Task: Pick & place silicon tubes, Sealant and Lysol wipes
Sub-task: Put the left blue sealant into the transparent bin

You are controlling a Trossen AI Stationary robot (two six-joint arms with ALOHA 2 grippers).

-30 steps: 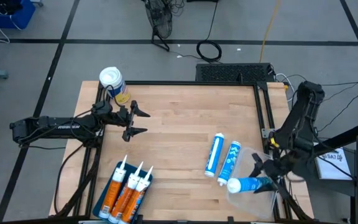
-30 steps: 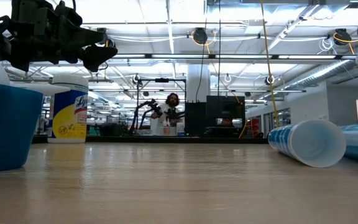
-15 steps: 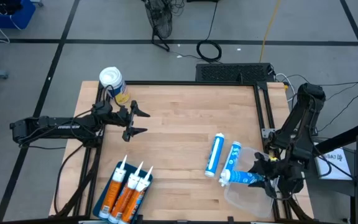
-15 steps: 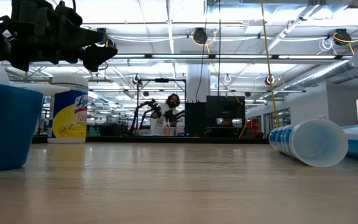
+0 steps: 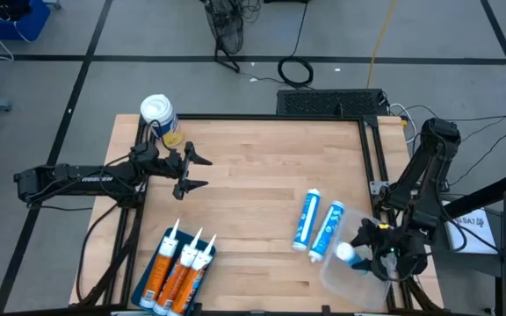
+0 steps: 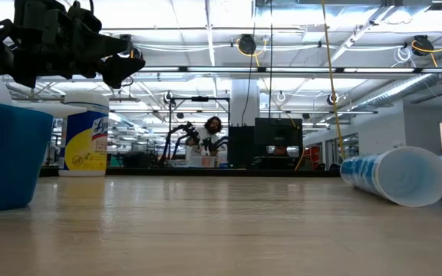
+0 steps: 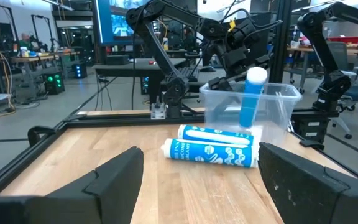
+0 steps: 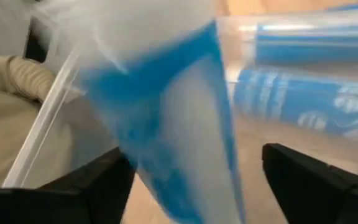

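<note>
My right gripper point(image 5: 369, 251) is opening around a blue-and-white tube point(image 5: 350, 254) over the clear bin point(image 5: 345, 279) at the table's near right. The tube stands nearly upright, white end up, and also shows in the left wrist view point(image 7: 251, 102). Two more blue tubes point(image 5: 305, 219) point(image 5: 328, 230) lie on their sides on the table beside the bin. The Lysol wipes canister point(image 5: 158, 117) stands upright at the far left corner. My left gripper point(image 5: 197, 171) hovers open and empty near the canister. My right gripper has the tube's blue body point(image 8: 166, 143) between its two fingers point(image 8: 95, 180). The tube is tipped steeply, its white end point(image 7: 257, 76) up and its lower part inside the bin. Blur hides any place of contact.
A blue tray point(image 5: 152, 294) at the near left holds three orange tubes point(image 5: 179, 274). The middle of the wooden table point(image 5: 253, 167) is bare. Black frame rails run along the table's edges. A person stands far off in the room in the low view point(image 6: 209, 142).
My right gripper has tipped the blue tube from lying level across the bin to nearly upright, white end up, with its lower end inside the bin. The lying tube nearest the bin has slid a little toward the table's right edge.
</note>
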